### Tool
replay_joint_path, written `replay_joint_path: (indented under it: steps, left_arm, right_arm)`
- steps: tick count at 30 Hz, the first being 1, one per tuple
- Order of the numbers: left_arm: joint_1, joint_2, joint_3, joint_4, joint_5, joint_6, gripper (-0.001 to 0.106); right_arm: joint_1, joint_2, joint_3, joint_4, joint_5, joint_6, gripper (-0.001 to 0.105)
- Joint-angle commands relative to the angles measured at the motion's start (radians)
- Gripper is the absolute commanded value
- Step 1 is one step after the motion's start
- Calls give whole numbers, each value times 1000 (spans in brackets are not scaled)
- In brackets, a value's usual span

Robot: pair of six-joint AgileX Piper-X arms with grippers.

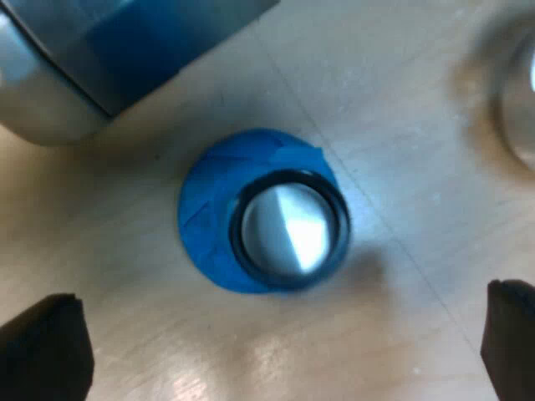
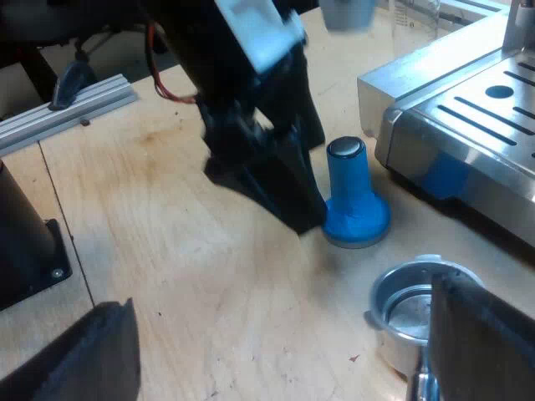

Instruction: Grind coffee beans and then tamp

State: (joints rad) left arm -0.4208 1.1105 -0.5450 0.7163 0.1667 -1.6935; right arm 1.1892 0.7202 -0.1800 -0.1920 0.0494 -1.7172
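The blue tamper point(image 1: 219, 215) stands upright on the wooden table, and its shiny metal top point(image 1: 290, 230) faces up at me in the left wrist view. My left gripper point(image 1: 288, 351) hangs over it, open wide, with a black finger point(image 1: 46, 347) on either side and nothing between them. From the right wrist view the left arm's fingers point(image 2: 288, 188) reach down beside the tamper point(image 2: 355, 196), close to its base. The metal holder's basket point(image 2: 410, 309) lies on the table by one finger point(image 2: 481, 342) of my right gripper point(image 2: 284, 359), which is open and empty.
The espresso machine point(image 2: 468, 117), with its slotted drip tray, stands close behind the tamper; its steel corner point(image 1: 58, 92) is near the tamper too. A measuring glass point(image 2: 415, 17) stands beyond the machine. An aluminium rail point(image 2: 67, 104) and a black base point(image 2: 25, 242) lie on the far side of bare table.
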Motion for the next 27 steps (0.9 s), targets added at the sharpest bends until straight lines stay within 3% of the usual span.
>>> replay_joint_path:
  steps: [1, 6, 13, 20, 27]
  left_arm:
    - [0, -109, 1, 27, 1, -7, 97]
    - [0, -279, 1, 71, 1, -13, 97]
    - [0, -512, -23, 135, 1, -14, 97]
    - [0, -630, -162, 227, 1, -14, 97]
    - [0, -646, -324, 283, 1, -14, 97]
  right_arm:
    - [2, -9, -13, -6, -11, 2, 71]
    - [2, -9, -56, 43, -8, 10, 71]
    - [2, -9, -186, 257, -8, 7, 71]
    - [2, -9, -327, 354, -8, 7, 71]
    - [2, -9, -472, 511, -8, 7, 71]
